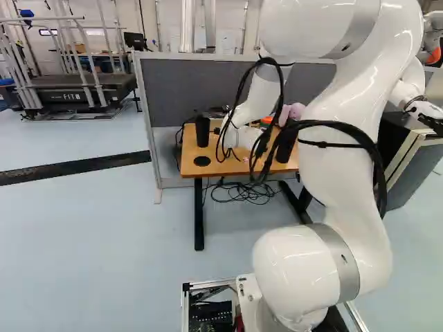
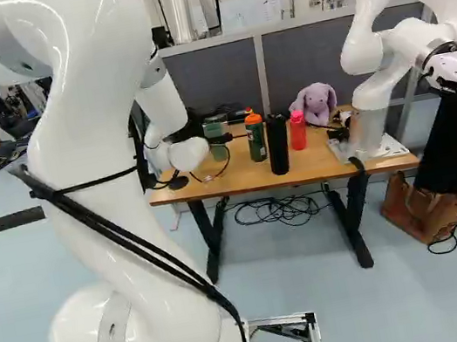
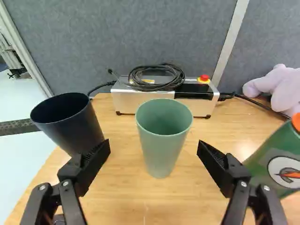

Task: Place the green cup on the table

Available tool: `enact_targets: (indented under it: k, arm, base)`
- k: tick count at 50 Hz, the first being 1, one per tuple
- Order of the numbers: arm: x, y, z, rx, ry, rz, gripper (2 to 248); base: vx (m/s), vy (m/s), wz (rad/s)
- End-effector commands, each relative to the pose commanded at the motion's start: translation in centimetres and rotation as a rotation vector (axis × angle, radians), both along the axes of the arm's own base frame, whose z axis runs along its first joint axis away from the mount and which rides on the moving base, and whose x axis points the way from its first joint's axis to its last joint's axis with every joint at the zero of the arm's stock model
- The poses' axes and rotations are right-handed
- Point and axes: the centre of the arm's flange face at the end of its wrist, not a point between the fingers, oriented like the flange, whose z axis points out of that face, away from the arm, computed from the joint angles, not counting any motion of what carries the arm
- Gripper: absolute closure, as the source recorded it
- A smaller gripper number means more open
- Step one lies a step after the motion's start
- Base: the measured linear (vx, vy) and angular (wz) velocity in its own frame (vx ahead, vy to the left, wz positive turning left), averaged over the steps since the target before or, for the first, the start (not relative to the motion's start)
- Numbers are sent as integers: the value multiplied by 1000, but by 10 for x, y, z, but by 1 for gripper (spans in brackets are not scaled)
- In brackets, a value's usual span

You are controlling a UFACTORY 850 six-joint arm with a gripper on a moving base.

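Green cup stands upright on the table, ahead of the gripper, whose fingers are spread wide and hold nothing; the white arm arches forward, reaching to the table.

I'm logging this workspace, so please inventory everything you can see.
Green cup: 1, green, upright on table
Dark cup: 1, near-black, beside green cup
Disc: 1, black, by dark cup
Bottle: 1, green, orange top, table
Cylinder: 1, black, beside bottle
Small bottle: 1, red, table
Plush toy: 1, lilac, table's back
Control box: 1, silver and black, behind green cup
Cable coil: 1, black, on box
Table: 1, wood-coloured, ahead
Partition: 1, grey, behind table
Floor cables: several, black, under table
Bag: 1, brown, floor beside table
Treadmill: 1, black, far left
Another robot: 1, white, table's right
Background clutter: several, unclear
Arm: 1, white
Gripper: 1, black, open, facing green cup
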Motion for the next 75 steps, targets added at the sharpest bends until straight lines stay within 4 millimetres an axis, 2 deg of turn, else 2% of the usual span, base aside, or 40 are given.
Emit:
enact_targets:
  k: [19, 48, 75]
  arm:
    - [-37, 5, 3, -1, 17, 13, 3]
    - [-52, 4, 8, -1, 16, 11, 3]
    - [-95, -2, 18, 0, 8, 2, 3]
  base:
    - [0, 0, 0]
    - [0, 0, 0]
    - [0, 0, 0]
